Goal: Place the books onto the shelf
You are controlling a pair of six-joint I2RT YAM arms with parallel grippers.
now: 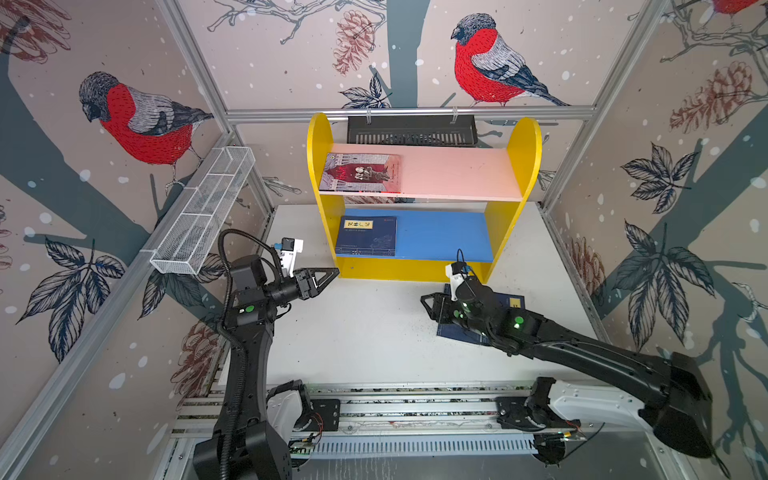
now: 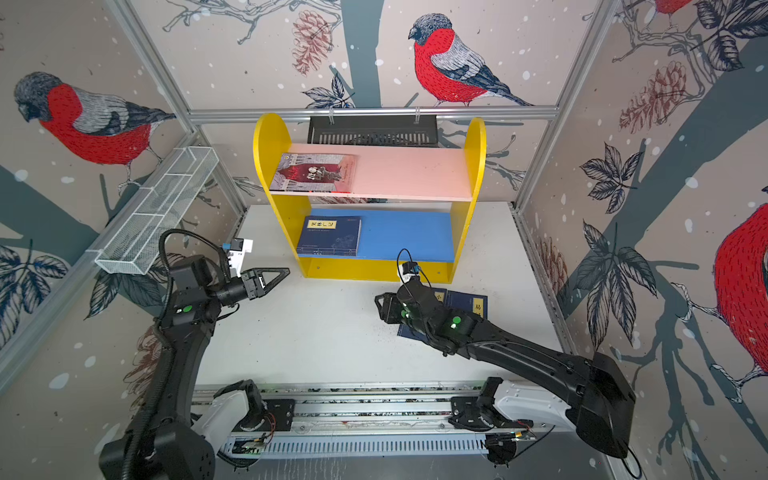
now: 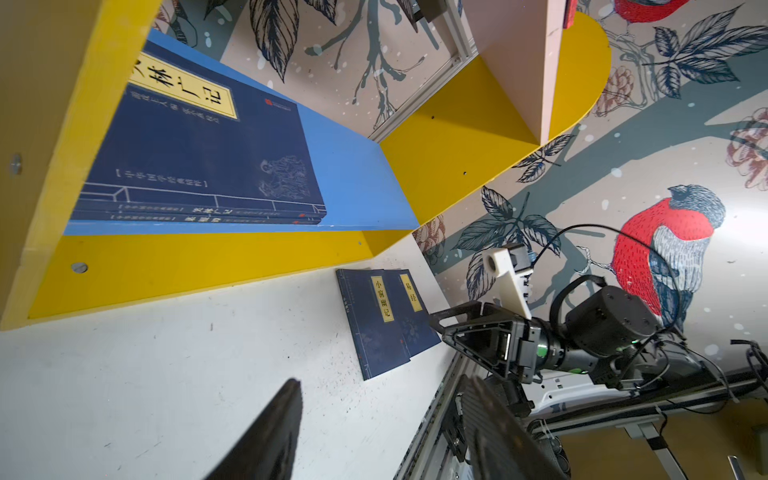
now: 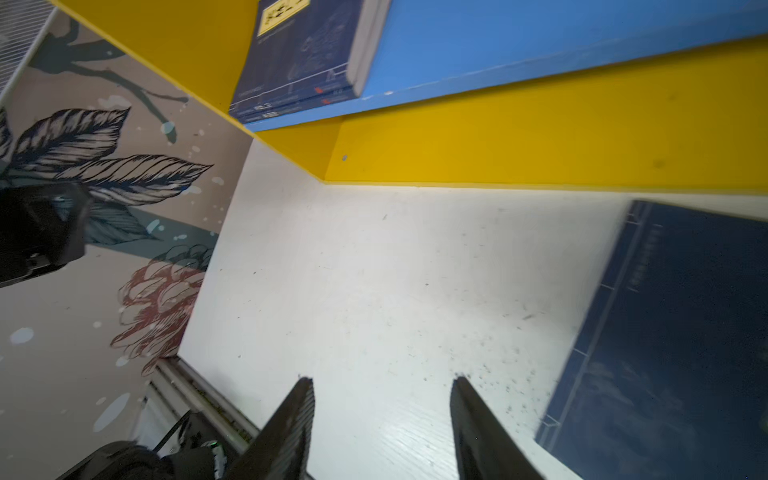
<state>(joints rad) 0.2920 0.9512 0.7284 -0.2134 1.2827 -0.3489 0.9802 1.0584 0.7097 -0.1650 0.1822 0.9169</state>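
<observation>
The shelf [image 1: 527, 160] stands at the back of the white table [image 1: 374, 332]. A grey-and-red book [image 1: 361, 172] lies at the left of its pink upper board [image 1: 457, 174]. Two navy books [image 3: 199, 141] lie stacked at the left of the blue lower board [image 1: 440, 237]. Two more navy books [image 3: 380, 324] [image 3: 411, 309] lie overlapping on the table before the shelf's right foot, partly under my right arm. My right gripper [image 1: 424, 299] [image 4: 382, 379] hovers just left of them, open and empty. My left gripper [image 1: 334, 272] [image 3: 382, 380] is open and empty by the shelf's front left corner.
A black slotted tray [image 1: 411, 131] hangs on the back rail behind the shelf. A white wire mesh basket [image 1: 203, 212] hangs along the left wall. Both arm bases sit on a metal rail [image 1: 415, 407] at the front. Patterned walls close in three sides.
</observation>
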